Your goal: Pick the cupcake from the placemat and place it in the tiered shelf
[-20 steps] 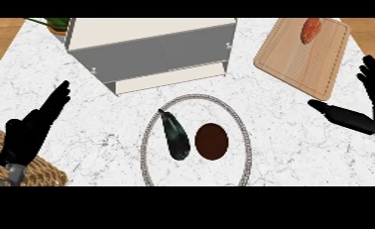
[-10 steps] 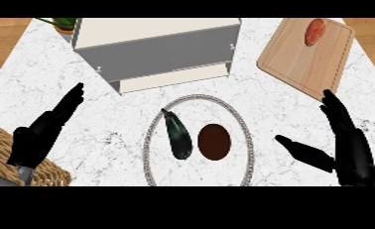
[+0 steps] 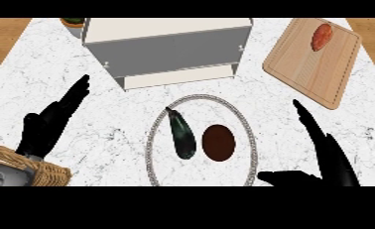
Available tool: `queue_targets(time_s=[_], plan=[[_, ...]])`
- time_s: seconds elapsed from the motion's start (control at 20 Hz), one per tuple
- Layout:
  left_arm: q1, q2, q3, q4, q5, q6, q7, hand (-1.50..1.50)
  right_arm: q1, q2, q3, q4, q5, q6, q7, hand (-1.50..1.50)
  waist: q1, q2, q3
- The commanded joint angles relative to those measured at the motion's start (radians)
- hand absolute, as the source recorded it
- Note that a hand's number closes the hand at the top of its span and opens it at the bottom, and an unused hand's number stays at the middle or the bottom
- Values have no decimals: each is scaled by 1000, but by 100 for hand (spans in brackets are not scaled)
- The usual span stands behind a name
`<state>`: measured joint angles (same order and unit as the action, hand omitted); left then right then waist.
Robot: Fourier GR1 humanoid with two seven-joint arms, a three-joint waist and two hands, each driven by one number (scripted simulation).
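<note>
Right hand point(image 3: 322, 148) low at the near edge, fingers straight and released, thumb spread toward the cupcake point(image 3: 218, 143), likely lining up a grasp. Left hand point(image 3: 50, 121) resting, relaxed, holding nothing. Cupcake: dark brown round, on the placemat point(image 3: 245, 124) beside an eggplant point(image 3: 181, 135). Shelf point(image 3: 172, 49) beyond.

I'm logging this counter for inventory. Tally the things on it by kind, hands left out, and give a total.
Food items: 3 (cupcake, eggplant, red item on the board)
Mats and boards: 2 (placemat, cutting board)
Shelves: 1 (shelf)
Baskets: 1 (basket)
Plants: 1 (plant, partly hidden)
Total: 8
</note>
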<state>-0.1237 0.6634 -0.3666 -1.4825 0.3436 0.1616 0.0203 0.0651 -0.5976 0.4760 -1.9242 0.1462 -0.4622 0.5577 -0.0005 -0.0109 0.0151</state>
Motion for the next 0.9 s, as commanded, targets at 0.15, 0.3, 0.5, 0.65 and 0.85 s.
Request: queue_targets(time_s=[0.15,0.3,0.5,0.65,0.85], plan=[[51,-82,-36,39,11,11,18,0,-96,-217,75,16,234,178,370,-150,30,18,-35],[31,-95,-27,55,9,-3,15,0,-178,-221,115,-10,306,266,550,-150,31,19,-33],[27,-139,-62,39,-36,14,31,0,-311,-81,202,-19,348,369,745,-150,50,19,-26],[32,-136,-40,71,-45,5,17,0,-360,23,246,15,345,414,825,-150,47,20,-26],[23,-159,-38,85,-50,0,26,0,-418,123,250,120,338,448,877,-150,38,25,-26]])
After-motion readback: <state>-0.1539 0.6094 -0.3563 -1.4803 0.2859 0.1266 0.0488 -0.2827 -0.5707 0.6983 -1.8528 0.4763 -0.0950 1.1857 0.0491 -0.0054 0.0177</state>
